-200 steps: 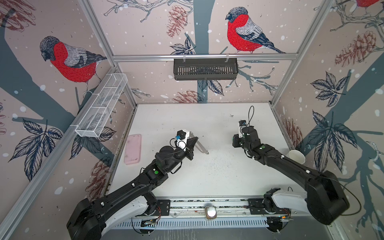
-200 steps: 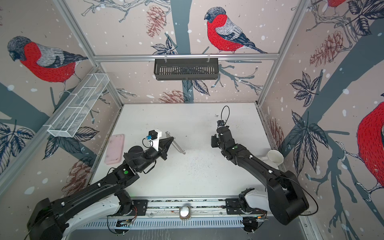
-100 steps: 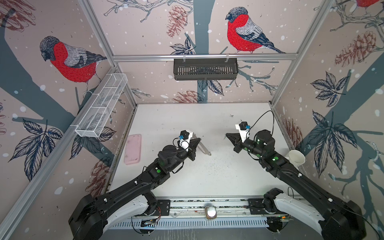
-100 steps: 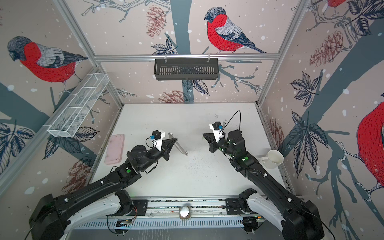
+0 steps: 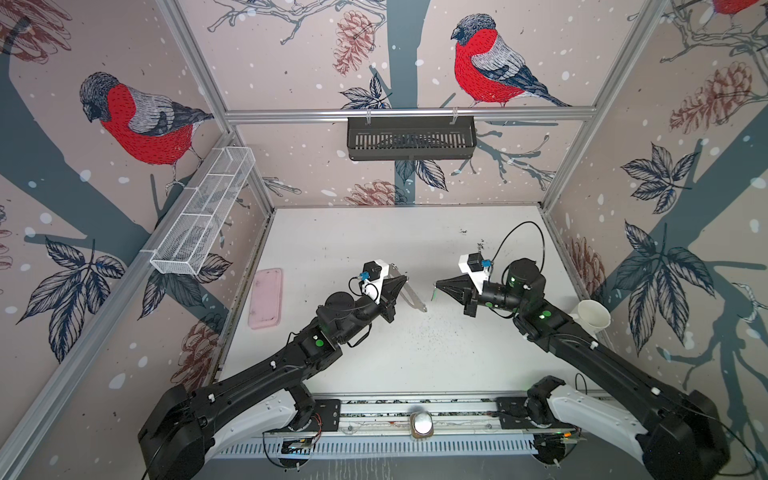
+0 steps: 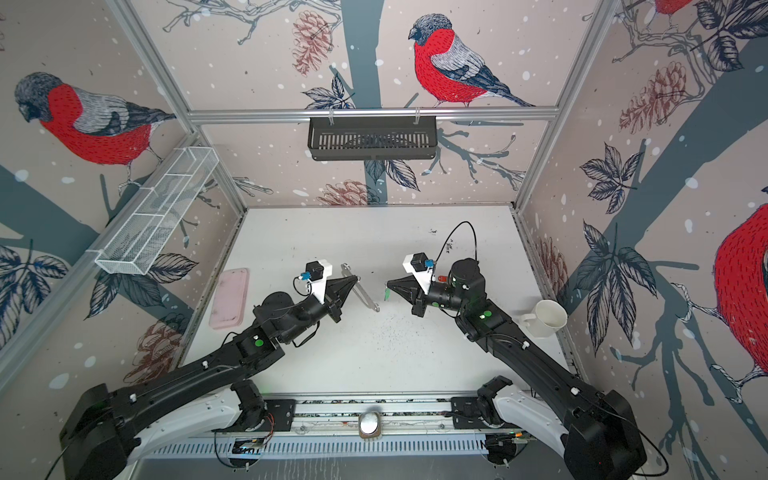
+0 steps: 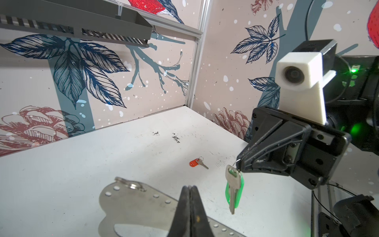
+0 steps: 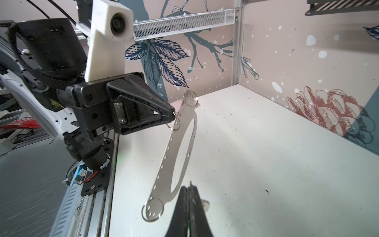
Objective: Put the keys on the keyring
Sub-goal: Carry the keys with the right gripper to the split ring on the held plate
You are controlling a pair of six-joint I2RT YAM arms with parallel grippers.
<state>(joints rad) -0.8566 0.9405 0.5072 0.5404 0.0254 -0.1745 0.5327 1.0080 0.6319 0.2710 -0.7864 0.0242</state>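
Noted left gripper (image 8: 174,117) pinched shut on a small ring of the keyring (image 8: 186,115). Saw right gripper (image 7: 239,165) closed on ring of green-tag key (image 7: 232,188), dangling near the plate. Found red-tag key (image 7: 198,163) flat on table (image 7: 82,153).

White tabletop (image 5: 374,232) (image 6: 332,237), as I saw it in both top views: a pink case (image 5: 266,303) (image 6: 229,303) lay flat along its left edge, and a white mug (image 5: 593,315) (image 6: 544,319) stood upright at its right edge, well apart from the case. In the left wrist view I made out a red-tagged key (image 7: 198,162) lying flat on the bare surface, with dark specks (image 7: 176,138) scattered beyond it.
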